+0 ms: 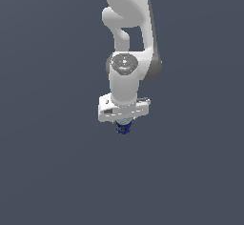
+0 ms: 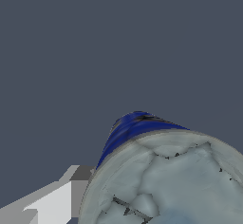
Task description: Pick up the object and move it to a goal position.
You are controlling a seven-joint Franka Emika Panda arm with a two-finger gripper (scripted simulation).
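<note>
Silvery-grey can top (image 2: 175, 180) fills the near part of the wrist view, crackled in texture, with the dark blue label (image 2: 135, 123) curving away behind it. One pale finger (image 2: 52, 201) shows just beside the can wall. In the exterior view the gripper (image 1: 124, 124) points down from the white arm (image 1: 126, 71), clamped on the can (image 1: 124, 128), whose blue lower part pokes out beneath. Plain dark grey surface (image 1: 47, 171) all round.

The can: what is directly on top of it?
The pincer and its white hand cover the can from above. Only the pale grey top and the blue lower part show; the fingers and their contact are hidden.
</note>
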